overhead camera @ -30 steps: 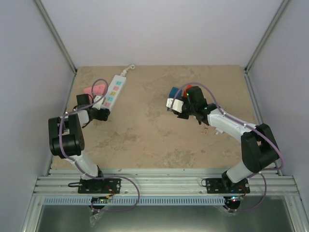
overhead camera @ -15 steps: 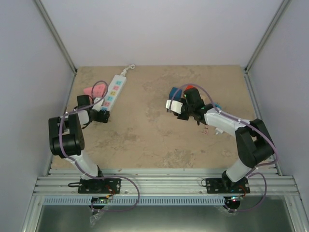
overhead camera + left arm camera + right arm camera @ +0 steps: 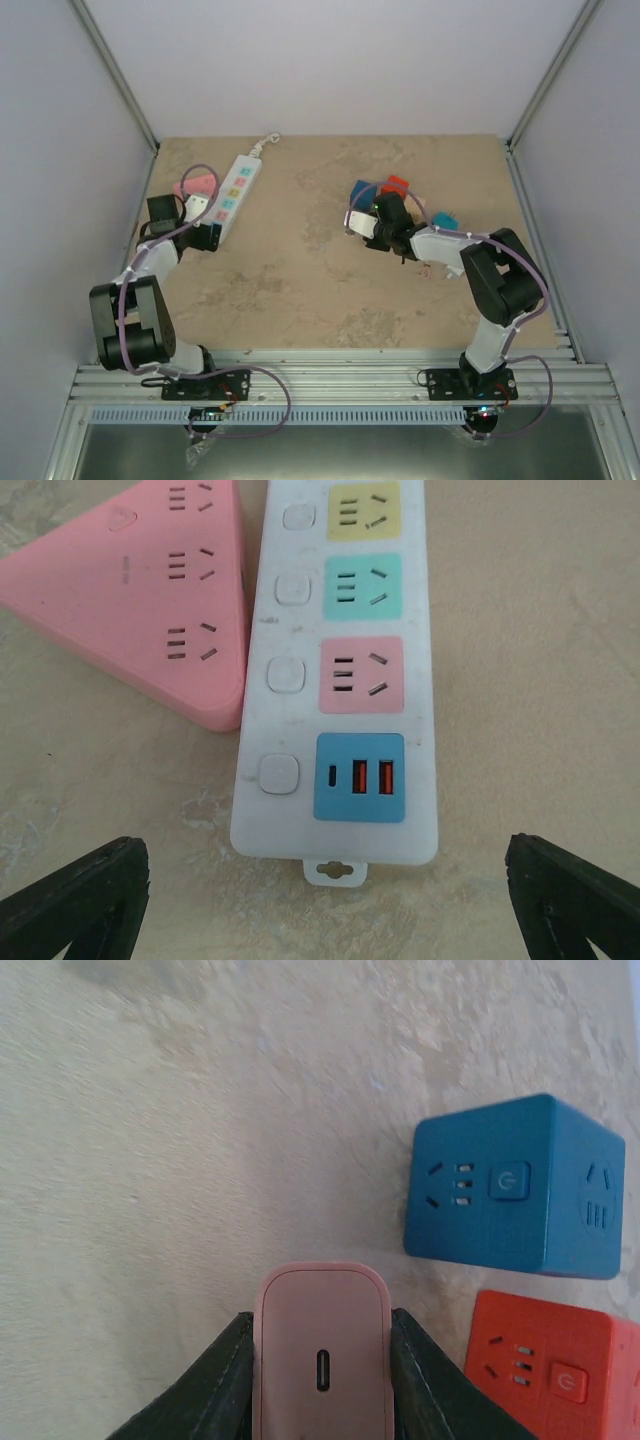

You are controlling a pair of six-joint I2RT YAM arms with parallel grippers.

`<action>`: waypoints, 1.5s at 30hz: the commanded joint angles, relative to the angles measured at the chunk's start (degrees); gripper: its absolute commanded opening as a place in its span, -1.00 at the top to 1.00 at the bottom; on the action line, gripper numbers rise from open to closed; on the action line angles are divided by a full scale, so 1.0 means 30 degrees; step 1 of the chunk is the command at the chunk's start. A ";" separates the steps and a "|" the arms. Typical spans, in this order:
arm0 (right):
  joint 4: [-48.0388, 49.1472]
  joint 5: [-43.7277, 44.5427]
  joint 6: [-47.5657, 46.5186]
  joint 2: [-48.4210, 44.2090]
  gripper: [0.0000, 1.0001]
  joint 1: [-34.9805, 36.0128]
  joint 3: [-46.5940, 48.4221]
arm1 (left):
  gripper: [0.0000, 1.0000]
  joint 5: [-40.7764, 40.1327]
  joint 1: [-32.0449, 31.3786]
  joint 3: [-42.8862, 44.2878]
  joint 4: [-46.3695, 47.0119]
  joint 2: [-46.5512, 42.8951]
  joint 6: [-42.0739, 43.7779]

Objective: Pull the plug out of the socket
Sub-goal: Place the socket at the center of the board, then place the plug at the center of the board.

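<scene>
White socket (image 3: 340, 670) lies at 10 o'clock on the table (image 3: 300, 290), long axis running 7 to 1 o'clock. A pink triangle block (image 3: 150, 590) looks to touch its 9 o'clock side. Its blue end sits at 12 o'clock just ahead of the left gripper (image 3: 325, 905), whose fingers are spread wide and hold nothing; that arm reaches forward, elbow bent. Outlets in the wrist view carry no plug. Well apart, at the table's 2 o'clock, the right gripper (image 3: 321, 1360) pinches a pink plug (image 3: 320, 1300) near a blue cube (image 3: 510, 1185) and a red cube (image 3: 545, 1375), forearm low, pointing 10 o'clock. Judged: plug off, left arm nearer the socket.
</scene>
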 commanded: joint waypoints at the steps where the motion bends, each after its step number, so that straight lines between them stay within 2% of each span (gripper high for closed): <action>1: 0.2346 0.2663 0.0078 0.0894 0.83 -0.0045 -0.0338 | -0.99 0.0607 0.0040 0.0412 -0.1216 -0.0895 -0.0032; 7: 0.2504 0.3294 -0.0085 0.1465 0.75 -0.0060 -0.0466 | -0.99 0.0782 0.0052 0.0401 -0.1230 -0.2018 -0.0110; 13: 0.2041 0.2887 -0.0036 0.1465 0.36 -0.0059 -0.0458 | -0.99 0.0669 0.0055 0.0081 -0.1032 -0.2254 -0.0008; 17: 0.1882 0.2813 -0.0032 0.1329 0.17 -0.0059 -0.0512 | -0.99 0.0643 0.0055 -0.0002 -0.0902 -0.2238 -0.0086; 28: 0.1494 0.1928 0.0001 0.0299 -0.07 -0.0046 -0.0696 | -0.99 0.0349 0.0055 -0.0233 -0.0560 -0.2317 -0.0176; 31: 0.1140 0.1350 -0.0047 -0.0098 -0.19 -0.0009 -0.0733 | -0.99 0.0338 0.0055 -0.0196 -0.0486 -0.2439 -0.0181; 35: 0.0763 0.0688 -0.0204 -0.0761 -0.48 0.0058 -0.0817 | -0.99 0.0452 0.0047 -0.0080 -0.0383 -0.2749 -0.0250; 36: 0.0616 0.0534 -0.0160 -0.0975 -0.64 0.0057 -0.0783 | -0.99 0.0509 0.0054 -0.0034 -0.0361 -0.2856 -0.0276; 37: 0.0386 0.0346 -0.0085 -0.1207 -0.89 0.0057 -0.0648 | -0.99 0.0571 0.0055 0.0045 -0.0355 -0.2946 -0.0257; 38: 0.0101 0.0209 -0.0013 -0.1430 -0.94 0.0057 -0.0495 | -0.99 0.0666 0.0051 0.0132 -0.0354 -0.3060 -0.0251; 45: -0.3837 -0.1071 0.1581 -0.2964 -0.95 -0.0300 0.1833 | -0.99 0.1663 0.0051 0.1509 -0.1282 -0.3311 -0.0716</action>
